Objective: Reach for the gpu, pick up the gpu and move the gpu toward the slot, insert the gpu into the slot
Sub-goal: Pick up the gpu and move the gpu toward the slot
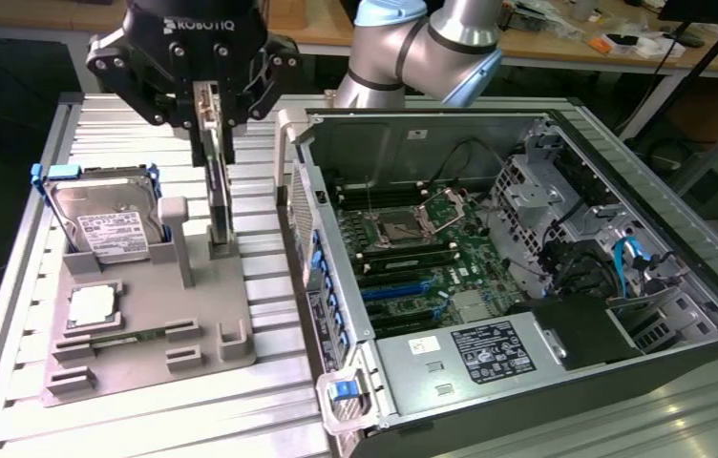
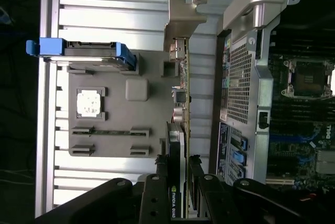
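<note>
Pincer (image 1: 213, 153) is clenched on the gpu (image 1: 221, 205), near the upper left of the frame. The card stands on its thin edge, with its low end at the grey holder (image 1: 142, 324) on the bench (image 1: 270, 415). You seem to be picking it up. Lift straight up and slowly, so it does not tip or bump the hard drive (image 1: 104, 224) nearby.

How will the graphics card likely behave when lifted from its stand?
The graphics card looks a stiff board, so unlikely to bend. Standing on its thin edge, it may tip. Its metal bracket probably makes one end heavier.
</note>
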You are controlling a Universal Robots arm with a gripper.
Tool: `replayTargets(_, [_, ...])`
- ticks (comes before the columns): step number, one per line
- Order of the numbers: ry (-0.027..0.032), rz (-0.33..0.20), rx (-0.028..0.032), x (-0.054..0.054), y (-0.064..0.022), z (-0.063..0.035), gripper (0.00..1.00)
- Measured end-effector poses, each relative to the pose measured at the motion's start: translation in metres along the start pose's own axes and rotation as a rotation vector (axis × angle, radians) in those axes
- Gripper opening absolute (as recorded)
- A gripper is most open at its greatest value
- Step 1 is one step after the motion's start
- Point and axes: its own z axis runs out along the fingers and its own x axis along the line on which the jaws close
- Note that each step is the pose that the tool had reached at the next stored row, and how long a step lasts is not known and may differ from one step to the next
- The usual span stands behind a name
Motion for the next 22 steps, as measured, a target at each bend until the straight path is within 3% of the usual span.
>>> replayTargets(15, [0.0, 0.0, 0.0, -0.001, 0.0009, -0.0485, 0.27])
replayTargets(22, [-0.0002, 0.0, -0.0022, -0.003, 0.0003, -0.051, 0.27])
